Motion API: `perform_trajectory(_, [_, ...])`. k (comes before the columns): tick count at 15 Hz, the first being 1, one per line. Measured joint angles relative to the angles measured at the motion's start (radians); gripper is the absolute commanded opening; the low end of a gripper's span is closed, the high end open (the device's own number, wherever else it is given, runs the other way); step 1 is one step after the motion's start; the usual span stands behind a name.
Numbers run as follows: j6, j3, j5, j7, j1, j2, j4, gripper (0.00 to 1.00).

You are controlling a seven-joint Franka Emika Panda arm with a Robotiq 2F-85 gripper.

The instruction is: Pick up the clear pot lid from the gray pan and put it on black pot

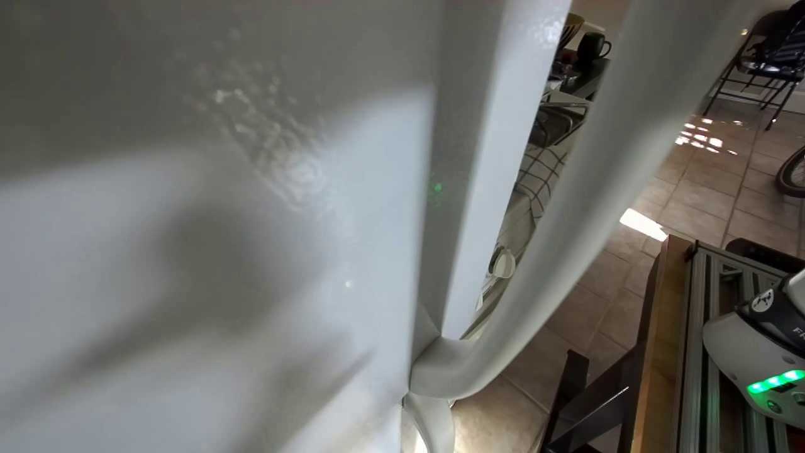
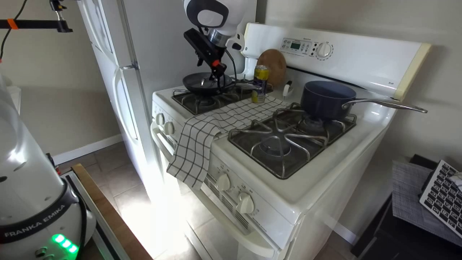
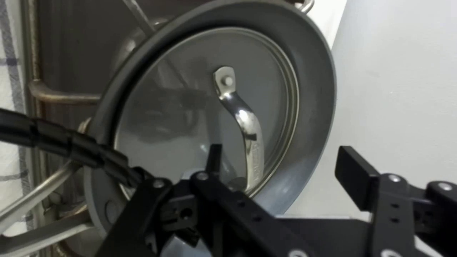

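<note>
The clear lid (image 3: 171, 96) with a curved steel handle (image 3: 250, 132) lies inside the gray pan (image 3: 317, 85) in the wrist view. The pan (image 2: 196, 86) sits on the far burner beside the fridge in an exterior view. My gripper (image 3: 284, 169) is open and empty in the wrist view. One finger is over the lid, left of its handle, and the other is past the pan's rim, so the handle lies between them in the picture. The gripper also shows above the pan (image 2: 217, 74). The dark pot (image 2: 321, 101), without a lid, stands on a right-hand back burner.
A yellow can (image 2: 260, 83) and a round wooden board (image 2: 273, 66) stand near the pan. A checked towel (image 2: 196, 144) lies between the burner grates. The pot's steel handle (image 2: 389, 104) points right. The fridge (image 2: 180, 43) stands close; its door (image 1: 251, 251) fills much of an exterior view.
</note>
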Motion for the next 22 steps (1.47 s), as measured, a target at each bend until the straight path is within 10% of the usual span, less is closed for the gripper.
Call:
perform_trajectory(6, [0.056,0.014,-0.064,0.016,0.007,0.019,0.005,0.65])
perform_trajectory(22, [0.090,0.056,-0.287,0.092,0.033,0.036,0.030,0.03])
